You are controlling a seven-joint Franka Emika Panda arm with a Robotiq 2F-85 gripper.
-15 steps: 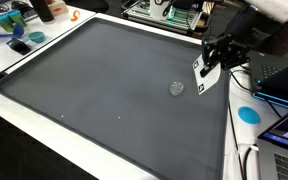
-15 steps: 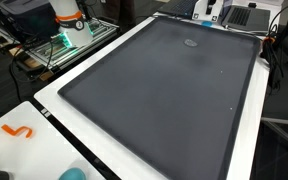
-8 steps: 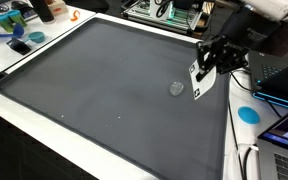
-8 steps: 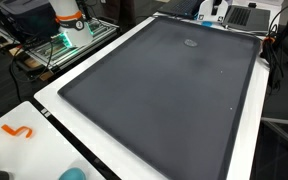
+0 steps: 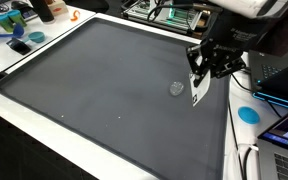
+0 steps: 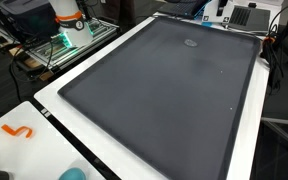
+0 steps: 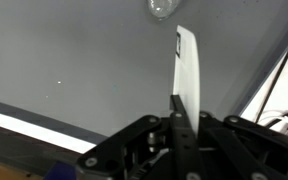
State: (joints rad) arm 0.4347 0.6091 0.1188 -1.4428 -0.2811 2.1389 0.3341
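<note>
Firmly, claw pinching white card, disc nearby

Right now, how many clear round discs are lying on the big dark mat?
1. The disc lies on the mat, close beside the gripper, which holds a white card.

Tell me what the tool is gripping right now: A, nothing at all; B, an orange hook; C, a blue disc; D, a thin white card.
D: in the wrist view the tool is shut on a thin white card that sticks out over the dark mat, near a small round piece.
</note>
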